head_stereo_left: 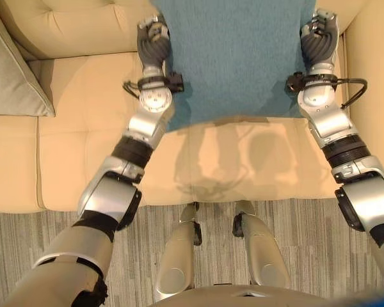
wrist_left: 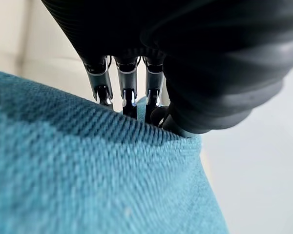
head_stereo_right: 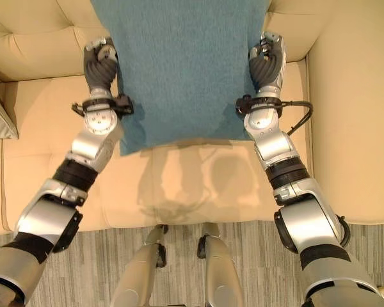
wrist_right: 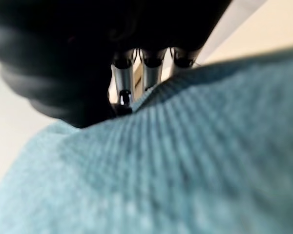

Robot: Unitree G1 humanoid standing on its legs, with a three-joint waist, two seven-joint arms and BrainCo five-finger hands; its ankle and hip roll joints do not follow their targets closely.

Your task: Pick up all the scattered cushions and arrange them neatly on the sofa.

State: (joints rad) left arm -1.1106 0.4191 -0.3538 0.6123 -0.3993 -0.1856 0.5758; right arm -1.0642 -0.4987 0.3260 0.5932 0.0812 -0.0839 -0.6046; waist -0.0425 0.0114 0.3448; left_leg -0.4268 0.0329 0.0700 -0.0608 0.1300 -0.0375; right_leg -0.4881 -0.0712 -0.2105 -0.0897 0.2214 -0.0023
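Note:
A large teal cushion [head_stereo_left: 237, 57] is held between my two hands over the right seat of the cream sofa [head_stereo_left: 89, 115]. My left hand [head_stereo_left: 152, 39] grips its left edge, and the fingers [wrist_left: 100, 80] curl over the fabric [wrist_left: 88, 170]. My right hand [head_stereo_left: 320, 38] grips the right edge the same way, with its fingers [wrist_right: 122, 80] hooked behind the cloth [wrist_right: 185, 161]. The cushion's top edge is cut off by the view. Its lower edge casts a shadow on the seat.
A grey-green cushion [head_stereo_left: 13, 70] leans against the backrest at the far left of the sofa. The sofa's right armrest [head_stereo_right: 352, 96] rises close beside my right arm. Grey striped carpet [head_stereo_left: 38, 230] runs along the sofa's front.

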